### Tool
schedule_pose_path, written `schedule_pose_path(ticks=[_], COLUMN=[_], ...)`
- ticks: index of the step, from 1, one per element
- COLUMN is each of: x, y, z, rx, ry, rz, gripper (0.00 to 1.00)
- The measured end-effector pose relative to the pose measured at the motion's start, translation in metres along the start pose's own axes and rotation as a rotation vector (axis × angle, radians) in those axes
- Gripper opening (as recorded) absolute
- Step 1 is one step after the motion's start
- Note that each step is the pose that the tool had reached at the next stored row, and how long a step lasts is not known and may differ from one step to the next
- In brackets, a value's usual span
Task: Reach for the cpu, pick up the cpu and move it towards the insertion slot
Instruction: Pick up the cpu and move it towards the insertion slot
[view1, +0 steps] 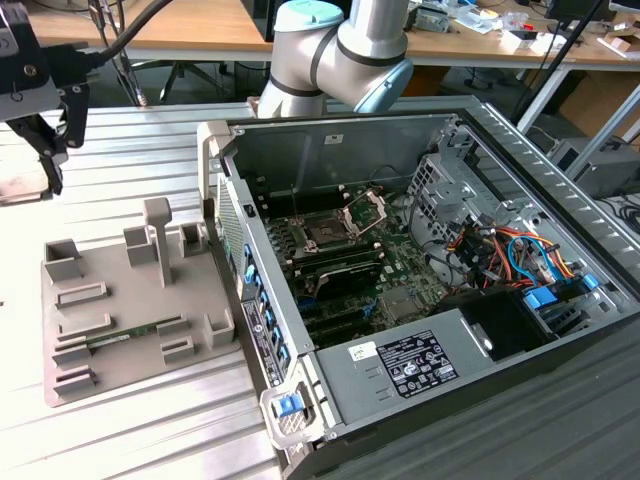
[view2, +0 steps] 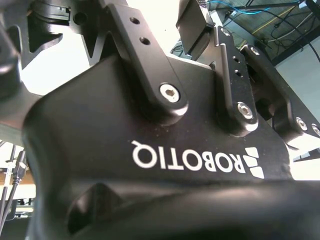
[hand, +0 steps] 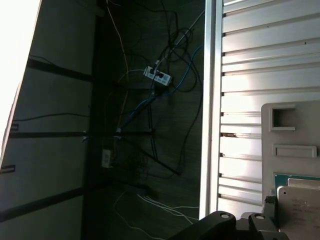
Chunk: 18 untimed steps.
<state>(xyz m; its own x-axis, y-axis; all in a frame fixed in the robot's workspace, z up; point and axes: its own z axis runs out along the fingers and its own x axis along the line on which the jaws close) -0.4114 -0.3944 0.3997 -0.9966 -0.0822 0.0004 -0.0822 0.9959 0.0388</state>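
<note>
Ribbed silver metal tabletop (view1: 150, 420) carries an open grey computer case (view1: 400, 140). Up in the exterior view's upper left hangs the black gripper (view1: 50, 160); open or closed, can't tell. The square silver-framed insertion slot (view1: 325, 232) sits mid-frame on the motherboard. And the first wrist view catches the pale square cpu (hand: 300, 210), teal-rimmed, by the grey slotted fixture tray (hand: 292, 130).

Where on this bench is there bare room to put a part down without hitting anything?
Bare ribbed tabletop lies on the camera side of the grey fixture tray, and more on its far side. The computer case is crowded: motherboard, insertion slot, cables.
</note>
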Motion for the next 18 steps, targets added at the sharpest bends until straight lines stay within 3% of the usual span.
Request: schedule_pose_path(ticks=[18], x=[0.0], y=[0.0006], z=[-0.0151], rx=[0.0], ry=[-0.0001], rz=[0.0], gripper=[0.55])
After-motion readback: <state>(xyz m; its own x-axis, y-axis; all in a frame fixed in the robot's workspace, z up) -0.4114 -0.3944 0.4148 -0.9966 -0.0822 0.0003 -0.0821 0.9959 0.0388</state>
